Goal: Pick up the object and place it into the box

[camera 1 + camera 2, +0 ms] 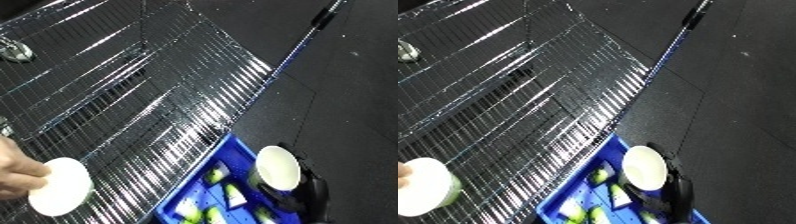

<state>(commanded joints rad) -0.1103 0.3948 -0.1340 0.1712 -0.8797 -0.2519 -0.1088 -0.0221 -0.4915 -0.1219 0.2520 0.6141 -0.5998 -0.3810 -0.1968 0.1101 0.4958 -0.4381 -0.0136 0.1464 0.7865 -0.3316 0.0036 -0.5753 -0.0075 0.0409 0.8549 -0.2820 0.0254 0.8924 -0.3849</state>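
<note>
We look down on a shiny wire-grid tabletop (133,85) that runs on a slant across the upper left of both views, with dark floor (355,90) to its right.

At the lower right, our right hand (302,192) is black and holds a pale, cream-coloured bowl (278,167). The bowl is tipped on its side, its open face turned toward the camera. The dark fingers (675,192) curl round its lower right rim and back, so the bowl sits against them and in front of them. It hangs just above the right edge of a blue bin (200,192).

The bin stands beside the tabletop's edge at the bottom of the view. Inside it lie several pale green and white pieces (216,176); we cannot tell what they are.

At the lower left, a person's hand (13,167) holds a second white round object (60,186) over the wire grid, well apart from the bin.

The left eye view shows much of that person's hand and the round object face-on. The right eye view shows only a sliver of the hand at the edge and the object looks thicker, like a cup or roll. Our left hand appears in neither view.
</note>
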